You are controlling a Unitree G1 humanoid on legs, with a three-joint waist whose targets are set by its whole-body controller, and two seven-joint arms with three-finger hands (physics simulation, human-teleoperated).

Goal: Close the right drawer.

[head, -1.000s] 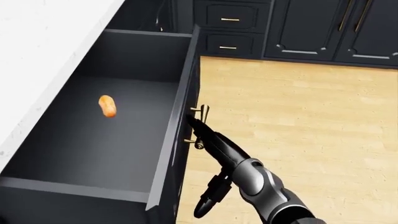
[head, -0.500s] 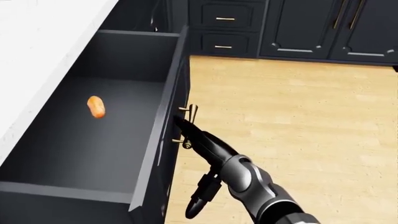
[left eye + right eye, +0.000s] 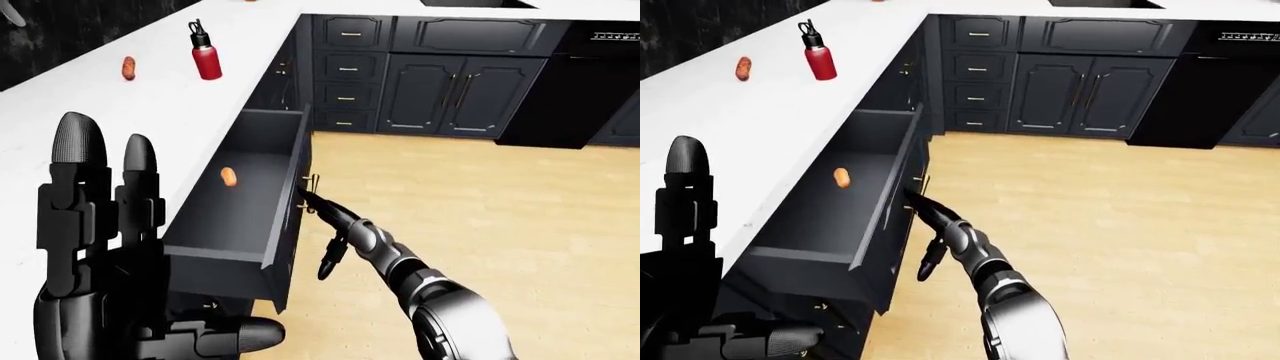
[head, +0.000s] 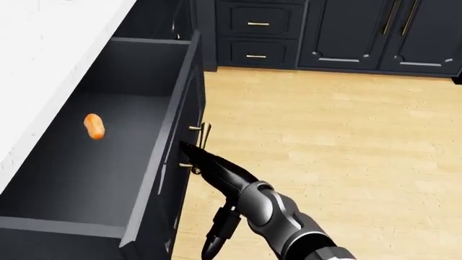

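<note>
While the drawer (image 4: 108, 179) is hanging wide open on the left, under the white counter (image 3: 190, 105), I am pressing my right hand (image 4: 193, 154) against its front panel beside the brass handle (image 4: 201, 147); its fingers are stretched out straight, one dangling loose. An orange bit of food (image 4: 93, 125), possibly a sausage, is lying inside. My left hand (image 3: 100, 255) is hovering near, fingers spread upright.

The drawer (image 4: 108, 162) looks like matt charcoal painted wood, smooth inside, with a shiny brass handle (image 4: 203, 142). The countertop (image 3: 170, 112) is white speckled stone, pretty flat-looking. The floor (image 4: 346, 141) is pale wood planks with a soft sheen. The right hand (image 4: 189, 150) is glossy black plastic with a brushed grey metal forearm. The red bottle (image 3: 206, 57) looks glossy.
</note>
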